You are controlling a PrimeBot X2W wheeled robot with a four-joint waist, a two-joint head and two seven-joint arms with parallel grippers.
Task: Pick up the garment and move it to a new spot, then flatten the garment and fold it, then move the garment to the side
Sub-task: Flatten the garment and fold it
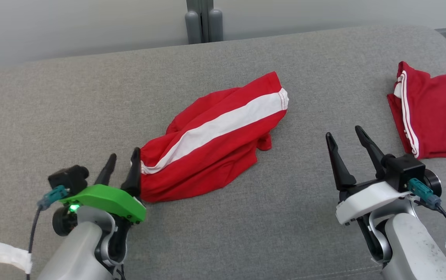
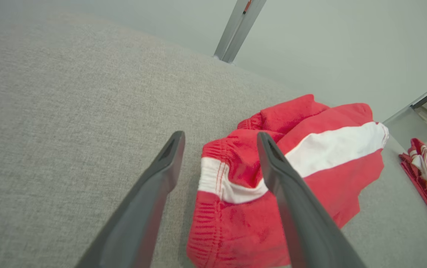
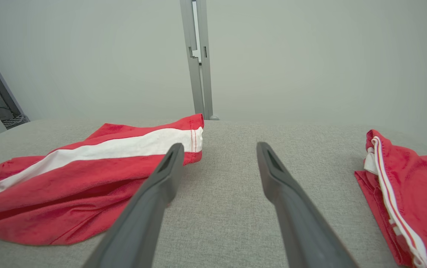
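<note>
Lying crumpled on nubby grey upholstery, the red white-banded garment adjoins the spread left jaws; right jaws likewise spread.

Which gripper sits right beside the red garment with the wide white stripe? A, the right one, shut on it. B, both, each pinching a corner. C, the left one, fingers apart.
C: the left gripper stands open at the near end of the striped garment, while the right gripper is open over the bare grey cushion, apart from it.
</note>
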